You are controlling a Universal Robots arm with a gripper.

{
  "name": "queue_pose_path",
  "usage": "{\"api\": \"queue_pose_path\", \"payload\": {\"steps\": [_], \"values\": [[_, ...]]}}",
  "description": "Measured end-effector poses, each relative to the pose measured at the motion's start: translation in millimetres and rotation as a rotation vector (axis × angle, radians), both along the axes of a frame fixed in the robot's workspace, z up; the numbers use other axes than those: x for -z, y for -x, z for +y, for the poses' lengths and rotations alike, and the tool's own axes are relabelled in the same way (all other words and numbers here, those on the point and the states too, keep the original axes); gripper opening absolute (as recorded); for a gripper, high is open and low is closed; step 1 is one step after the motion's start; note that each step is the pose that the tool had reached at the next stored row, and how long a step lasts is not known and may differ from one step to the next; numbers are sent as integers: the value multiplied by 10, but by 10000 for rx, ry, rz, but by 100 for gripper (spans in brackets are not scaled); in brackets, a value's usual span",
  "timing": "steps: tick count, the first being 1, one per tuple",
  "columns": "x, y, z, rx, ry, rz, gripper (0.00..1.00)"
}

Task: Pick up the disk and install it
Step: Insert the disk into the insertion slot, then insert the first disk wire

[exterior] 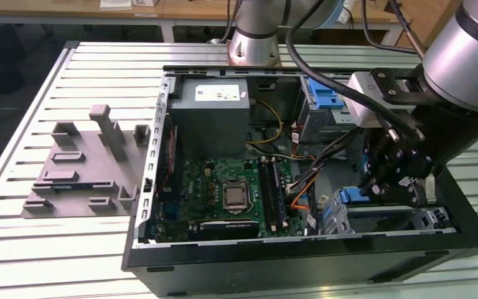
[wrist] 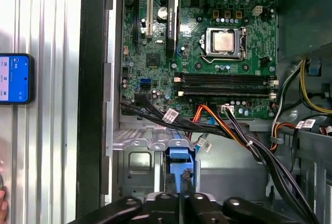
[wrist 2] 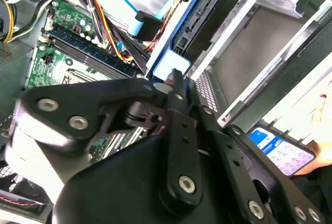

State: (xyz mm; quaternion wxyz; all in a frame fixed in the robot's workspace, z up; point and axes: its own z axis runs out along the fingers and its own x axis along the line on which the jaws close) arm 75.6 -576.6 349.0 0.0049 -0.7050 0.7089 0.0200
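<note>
An open computer case (exterior: 152, 187) lies on a slatted table. The disk (exterior: 353, 195) stands on edge in the metal drive cage (exterior: 426, 219) at the case's corner, on the exterior view's right. Its blue plastic frame (wrist: 181, 154) shows in both wrist views, and its black connector edge (wrist 2: 199, 6) faces the cables. My gripper (exterior: 380, 190) reaches down into that corner. The gripper's fingers (wrist: 169, 181) are shut on the end tab of the disk's (wrist 2: 167, 64) blue frame. The rest of the disk is hidden inside the cage (wrist: 136, 162).
A bundle of cables (wrist: 233, 130) runs between the motherboard (exterior: 226, 193) and the cage. The grey power supply (exterior: 214, 106) and another cage with a blue latch (exterior: 326, 99) sit farther back. A grey fixture block (exterior: 81, 168) lies on the table. A phone (wrist: 15, 78) rests beside the case.
</note>
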Motion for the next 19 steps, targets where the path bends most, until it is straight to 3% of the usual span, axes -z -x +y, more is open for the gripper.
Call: {"api": "queue_pose_path", "payload": {"steps": [3,19], "values": [[0,0,0,0,0,-1,11],[0,0,0,0,0,-6,11]]}}
